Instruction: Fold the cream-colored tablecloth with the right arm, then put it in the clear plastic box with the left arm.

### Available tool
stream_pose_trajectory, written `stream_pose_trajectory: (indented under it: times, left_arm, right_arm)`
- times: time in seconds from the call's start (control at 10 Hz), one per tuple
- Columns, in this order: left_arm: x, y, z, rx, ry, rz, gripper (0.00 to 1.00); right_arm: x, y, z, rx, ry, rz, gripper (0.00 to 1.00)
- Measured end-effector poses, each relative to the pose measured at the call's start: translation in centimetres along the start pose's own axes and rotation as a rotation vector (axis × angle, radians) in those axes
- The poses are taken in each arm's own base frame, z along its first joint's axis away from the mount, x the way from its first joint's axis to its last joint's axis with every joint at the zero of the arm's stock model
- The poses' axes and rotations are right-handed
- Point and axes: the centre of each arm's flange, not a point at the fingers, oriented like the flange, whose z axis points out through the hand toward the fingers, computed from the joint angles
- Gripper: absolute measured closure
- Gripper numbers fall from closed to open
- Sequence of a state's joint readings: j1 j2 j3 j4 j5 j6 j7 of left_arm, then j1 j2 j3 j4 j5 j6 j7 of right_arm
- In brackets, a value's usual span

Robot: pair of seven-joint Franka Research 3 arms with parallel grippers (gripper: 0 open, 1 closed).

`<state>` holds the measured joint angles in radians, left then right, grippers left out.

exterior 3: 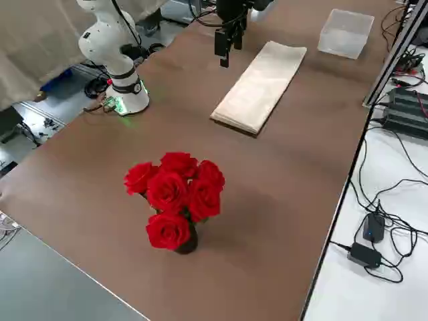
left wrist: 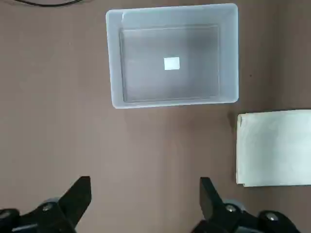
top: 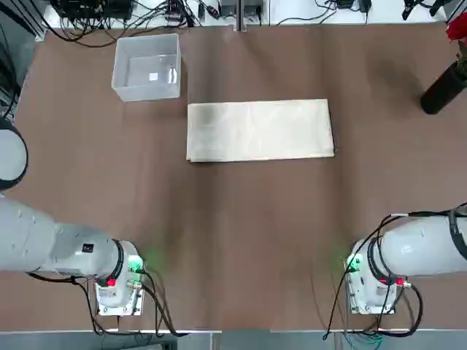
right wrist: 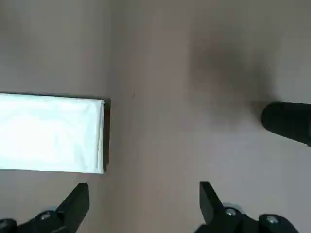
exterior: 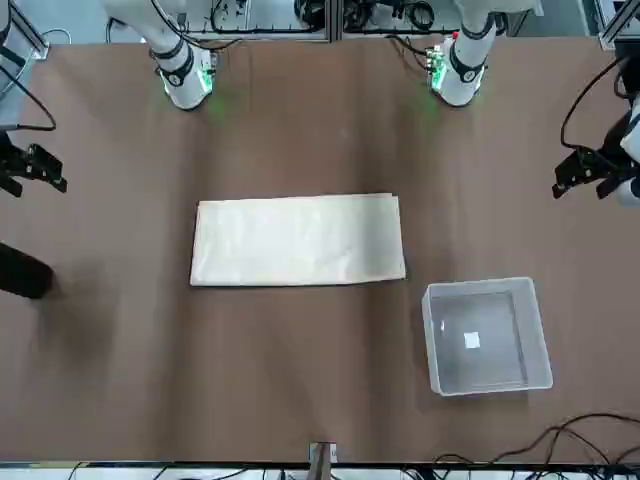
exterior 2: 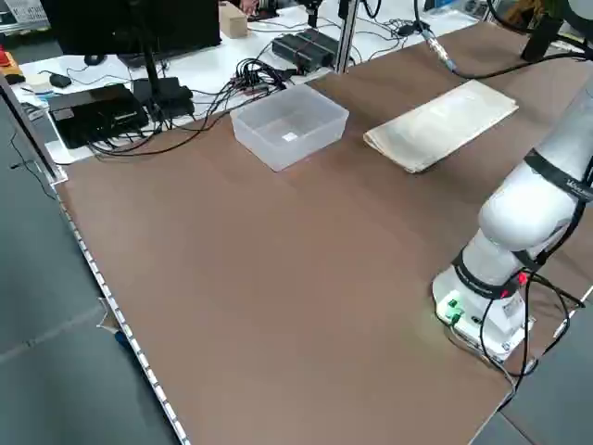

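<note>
On the left side, the left claw (left wrist: 146, 182) is up in the air with its two fingers wide apart and nothing in them. The clear plastic box (top: 146, 95) is on the table (top: 241, 248) on that side too, just beside the cloth's left end and a bit farther from the arms' bases. The cream-colored tablecloth (top: 259, 131) lies flat in the middle, between the two claws. It is long and thin, and its long way goes from left to right. Next comes the right claw (right wrist: 144, 187), up in the air past the cloth's right end, with its fingers wide apart and nothing in them. The right claw looks nearer to the cloth, so the cloth lies to its left, short end first. I think it should go left and down, grab that end, and fold it over to the left. It might pinch only the top layer.
</note>
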<state>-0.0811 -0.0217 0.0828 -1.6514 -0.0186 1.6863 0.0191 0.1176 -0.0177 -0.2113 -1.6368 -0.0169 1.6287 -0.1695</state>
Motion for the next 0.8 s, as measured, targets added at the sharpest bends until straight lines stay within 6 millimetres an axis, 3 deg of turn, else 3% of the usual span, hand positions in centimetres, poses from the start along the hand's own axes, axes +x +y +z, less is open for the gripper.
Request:
stream_pose_trajectory:
  times: [0.6, 0.8]
  left_arm:
    - [0.0, -0.1, 0.0, 0.000, 0.000, -0.002, 0.01]
    - [0.0, -0.2, 0.0, 0.000, 0.000, -0.003, 0.01]
  right_arm:
    - [0.0, 0.0, 0.1, 0.000, -0.002, 0.000, 0.00]
    - [0.3, 0.0, 1.1, 0.001, -0.020, 0.000, 0.00]
